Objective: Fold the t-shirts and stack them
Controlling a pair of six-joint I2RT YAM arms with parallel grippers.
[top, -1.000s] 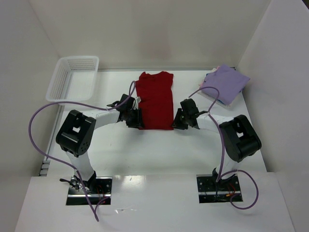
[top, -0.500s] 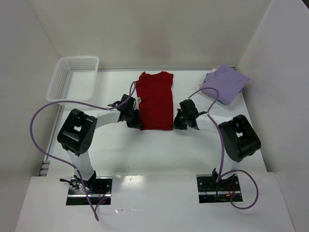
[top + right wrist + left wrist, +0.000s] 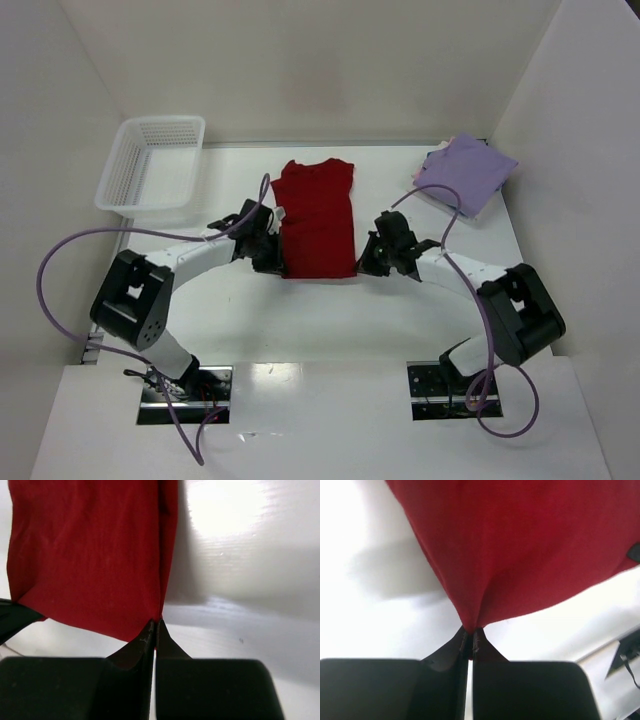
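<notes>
Both arms have drawn back a little and flattened out since a second ago, elbows swung outward. Their jaws, then partly apart at the hem of the red shirt (image 3: 315,215), have closed on it. From above, the left gripper (image 3: 272,256) sits at the shirt's near left corner and the right gripper (image 3: 368,256) at its near right corner, with the hem running between them. In the left wrist view, the left gripper (image 3: 471,632) has its fingers pressed together with a corner of the red shirt (image 3: 520,545) pinched between the tips. The cloth fans out from that point and casts a soft shadow on the white table (image 3: 365,605), so the corner is raised off the surface. In the right wrist view, the right gripper (image 3: 155,626) is likewise clamped tight on a corner of the red shirt (image 3: 90,555), right at a doubled side edge, and the cloth spreads away to the left. The shirt lies lengthwise in the middle of the table (image 3: 300,315) as a narrow strip. A lavender shirt (image 3: 468,172) lies folded at the far right corner, well apart from it, and a basket (image 3: 160,122) stands at the far left corner.
</notes>
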